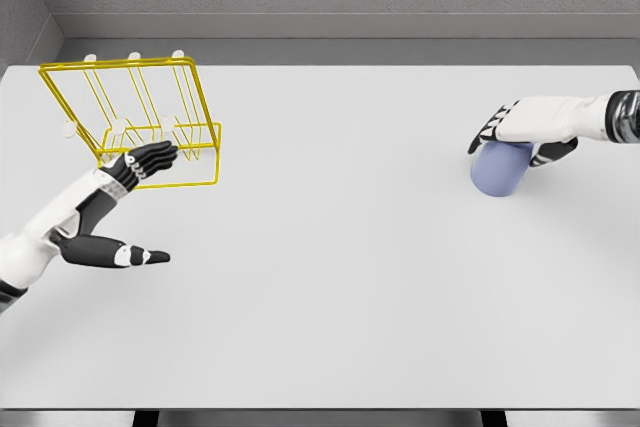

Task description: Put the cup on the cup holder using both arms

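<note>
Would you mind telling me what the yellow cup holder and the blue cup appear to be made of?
The cup holder looks like thin wire, probably coated metal: open yellow rods with pale tips on the pegs. The cup looks like matte plastic or ceramic: an even lavender-blue surface without glare. Being a render, neither is certain.

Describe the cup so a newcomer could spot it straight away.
Start at the white table and look to its far right side, opposite the yellow wire cup holder at the left. There the right robot hand wraps over the cup. It is the only blue thing here, a plain rounded cylinder.
</note>
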Robot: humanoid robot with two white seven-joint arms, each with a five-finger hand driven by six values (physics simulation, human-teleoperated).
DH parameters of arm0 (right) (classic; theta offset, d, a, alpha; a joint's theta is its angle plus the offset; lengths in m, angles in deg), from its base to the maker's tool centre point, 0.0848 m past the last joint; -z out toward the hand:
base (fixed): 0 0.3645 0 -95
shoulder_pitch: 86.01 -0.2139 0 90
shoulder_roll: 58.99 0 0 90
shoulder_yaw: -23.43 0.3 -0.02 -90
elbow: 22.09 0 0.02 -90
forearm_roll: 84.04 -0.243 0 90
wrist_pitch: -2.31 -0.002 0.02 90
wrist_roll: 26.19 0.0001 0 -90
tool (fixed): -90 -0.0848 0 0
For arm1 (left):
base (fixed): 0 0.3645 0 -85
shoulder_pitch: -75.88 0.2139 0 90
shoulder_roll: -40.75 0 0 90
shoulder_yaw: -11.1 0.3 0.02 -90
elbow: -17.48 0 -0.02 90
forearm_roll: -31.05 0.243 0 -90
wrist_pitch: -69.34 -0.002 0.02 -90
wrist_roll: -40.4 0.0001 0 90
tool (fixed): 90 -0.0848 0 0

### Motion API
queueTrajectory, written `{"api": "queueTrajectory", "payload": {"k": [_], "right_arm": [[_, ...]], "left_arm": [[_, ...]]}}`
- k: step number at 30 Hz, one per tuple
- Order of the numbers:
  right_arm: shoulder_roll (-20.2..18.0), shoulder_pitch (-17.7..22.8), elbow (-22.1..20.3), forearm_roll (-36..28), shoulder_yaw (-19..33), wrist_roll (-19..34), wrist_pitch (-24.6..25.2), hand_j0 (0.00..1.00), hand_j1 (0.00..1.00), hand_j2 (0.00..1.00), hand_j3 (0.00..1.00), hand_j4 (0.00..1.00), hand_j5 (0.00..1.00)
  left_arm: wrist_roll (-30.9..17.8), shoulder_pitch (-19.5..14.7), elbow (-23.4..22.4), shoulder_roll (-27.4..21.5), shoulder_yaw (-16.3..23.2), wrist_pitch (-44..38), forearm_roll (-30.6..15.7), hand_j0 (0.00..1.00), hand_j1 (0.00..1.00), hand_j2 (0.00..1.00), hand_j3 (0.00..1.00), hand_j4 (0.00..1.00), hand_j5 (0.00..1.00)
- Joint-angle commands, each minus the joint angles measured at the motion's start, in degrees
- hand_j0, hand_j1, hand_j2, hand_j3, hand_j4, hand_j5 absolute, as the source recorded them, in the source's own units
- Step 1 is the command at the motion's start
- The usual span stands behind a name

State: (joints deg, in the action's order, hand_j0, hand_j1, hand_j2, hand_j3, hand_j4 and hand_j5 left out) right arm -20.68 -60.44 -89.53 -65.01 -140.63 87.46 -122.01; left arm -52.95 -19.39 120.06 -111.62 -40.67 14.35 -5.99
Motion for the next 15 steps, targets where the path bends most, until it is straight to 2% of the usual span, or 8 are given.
{"api": "queueTrajectory", "payload": {"k": [1,4,12,15], "right_arm": [[0.1,0.0,0.0,1.6,-0.7,0.0,-0.7,0.76,0.76,0.76,0.76,0.76,0.76],[0.1,0.0,-0.1,2.3,-0.6,0.0,-0.7,0.68,0.68,0.68,0.68,0.68,0.68],[0.0,-0.3,-0.5,2.1,-0.3,0.1,-0.7,0.6,0.6,0.6,0.6,0.6,0.6],[-0.2,-0.4,-0.7,2.1,0.0,0.1,-0.7,0.57,0.57,0.57,0.57,0.57,0.57]], "left_arm": [[0.0,0.0,0.1,-1.2,1.1,0.0,-1.0,1.0,1.0,1.0,1.0,1.0,1.0],[0.0,0.0,0.0,-3.9,2.7,0.0,-1.5,1.0,1.0,1.0,1.0,1.0,1.0],[-0.1,-0.2,-0.4,-3.2,3.7,0.0,-1.6,1.0,1.0,1.0,1.0,1.0,1.0],[-0.1,-0.2,-0.7,-1.7,3.8,0.0,-5.9,1.0,1.0,1.0,1.0,1.0,1.0]]}}
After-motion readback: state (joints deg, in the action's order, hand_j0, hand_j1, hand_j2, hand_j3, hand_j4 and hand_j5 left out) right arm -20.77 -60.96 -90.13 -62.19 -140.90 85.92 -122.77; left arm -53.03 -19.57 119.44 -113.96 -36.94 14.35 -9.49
